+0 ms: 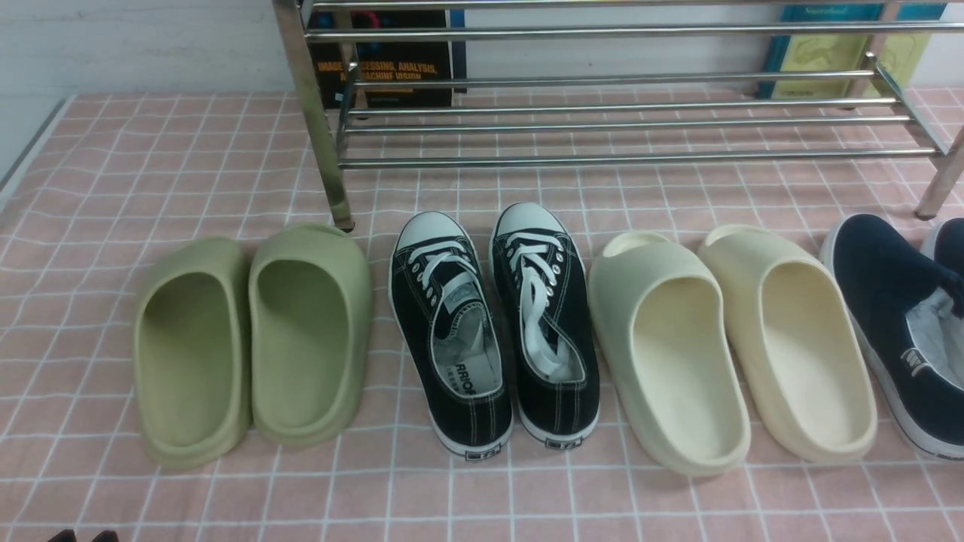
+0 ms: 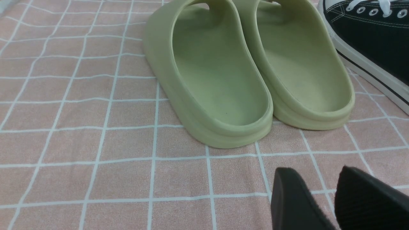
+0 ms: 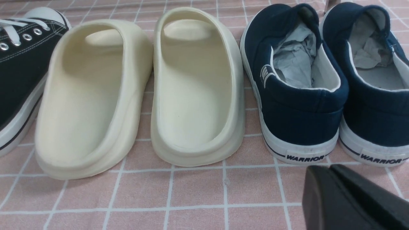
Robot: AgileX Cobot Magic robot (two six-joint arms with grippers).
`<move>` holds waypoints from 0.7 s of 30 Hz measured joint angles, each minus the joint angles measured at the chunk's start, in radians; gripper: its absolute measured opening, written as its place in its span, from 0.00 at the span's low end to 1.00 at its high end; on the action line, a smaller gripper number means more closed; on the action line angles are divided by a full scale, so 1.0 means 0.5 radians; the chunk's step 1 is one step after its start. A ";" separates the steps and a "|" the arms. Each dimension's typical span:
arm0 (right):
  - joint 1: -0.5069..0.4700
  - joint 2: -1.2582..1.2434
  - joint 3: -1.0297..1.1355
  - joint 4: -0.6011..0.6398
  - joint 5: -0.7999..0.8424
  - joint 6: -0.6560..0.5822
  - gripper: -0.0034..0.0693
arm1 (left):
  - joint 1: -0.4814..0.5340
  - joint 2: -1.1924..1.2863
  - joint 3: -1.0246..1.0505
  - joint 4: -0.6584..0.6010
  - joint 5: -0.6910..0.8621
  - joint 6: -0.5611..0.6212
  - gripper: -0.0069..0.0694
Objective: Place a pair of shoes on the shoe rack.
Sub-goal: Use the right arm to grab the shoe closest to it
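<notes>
The navy canvas pair of shoes (image 3: 300,118) sits far right before the chrome shoe rack (image 1: 617,158), with smooth cream foam slides (image 3: 198,95) just beside. My right gripper (image 3: 330,169) is closed and empty. My left gripper (image 2: 316,172) is slightly parted.

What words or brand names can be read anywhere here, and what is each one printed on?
"WARRIOR": white heel tag on each of the navy slip-on shoes.
"IMAGE ...CESSING, ANALYSIS, ... MACHINE VISION": dark book behind the shoe rack, partly covered by its frame.
"RRIO": insole of one of the black sneakers, with the rest hidden.
Too small to read: the black sneakers' heel tags.
Too blurred to read: the title on the teal-and-yellow book.
</notes>
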 joint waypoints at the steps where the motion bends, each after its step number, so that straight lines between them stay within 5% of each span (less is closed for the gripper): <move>1: 0.000 0.000 0.000 -0.030 0.000 0.000 0.09 | 0.000 0.000 0.000 0.000 0.000 0.000 0.40; 10: 0.000 0.000 0.012 -0.105 -0.102 0.000 0.09 | 0.000 0.000 0.000 0.000 0.000 0.000 0.40; 21: 0.000 0.000 0.019 -0.119 -1.791 0.000 0.11 | 0.000 0.000 0.000 0.000 0.000 0.000 0.40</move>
